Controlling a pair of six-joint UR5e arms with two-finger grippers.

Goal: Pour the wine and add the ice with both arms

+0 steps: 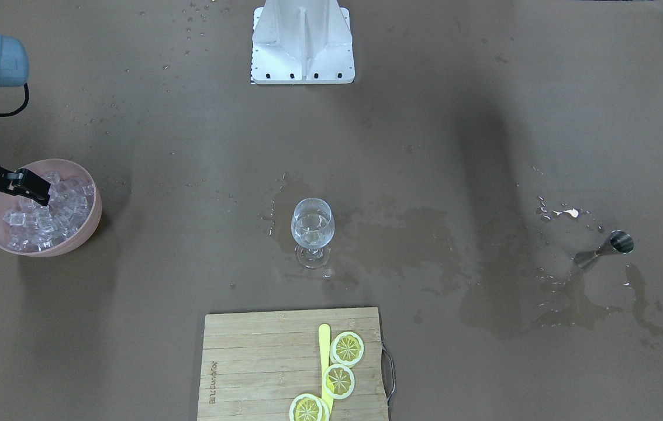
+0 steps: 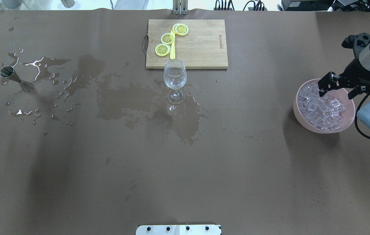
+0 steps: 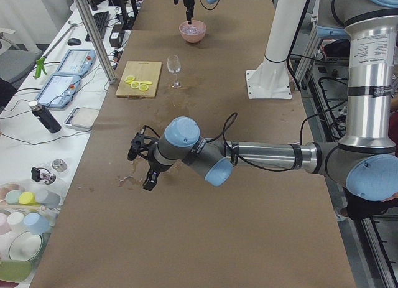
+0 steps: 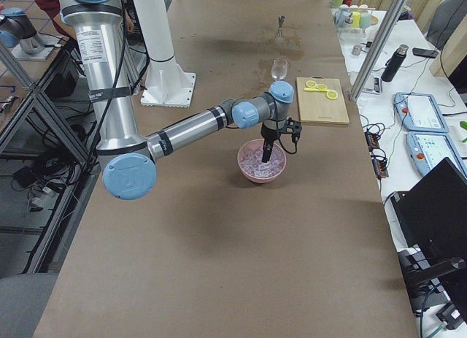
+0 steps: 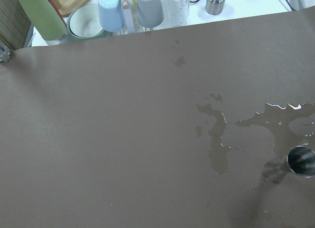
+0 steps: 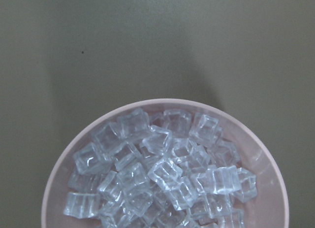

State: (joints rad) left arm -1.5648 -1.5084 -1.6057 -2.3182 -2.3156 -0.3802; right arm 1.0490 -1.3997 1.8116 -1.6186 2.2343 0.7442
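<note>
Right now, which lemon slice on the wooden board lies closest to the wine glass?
The lemon slice ending the row on the side toward the wine glass. The other slices lie farther up the cutting board, away from the glass.

Overhead and front cameras face each other, sharing the glass (image 1: pixel 312 229); side ones look along the surface (image 2: pixel 185 179); the right wrist's hugs the ice (image 6: pixel 162 174).

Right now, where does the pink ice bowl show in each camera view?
Exterior front-facing: pink bowl at the left edge, mid-height.
Overhead exterior: bowl on the right side, mid-height.
Exterior left: bowl at top centre, at the table's far end.
Exterior right: bowl near the centre.
Left wrist: not in it.
Right wrist: bowl fills the lower half.
Landmark: the wine glass, mid-table in all four exterior views.
</note>
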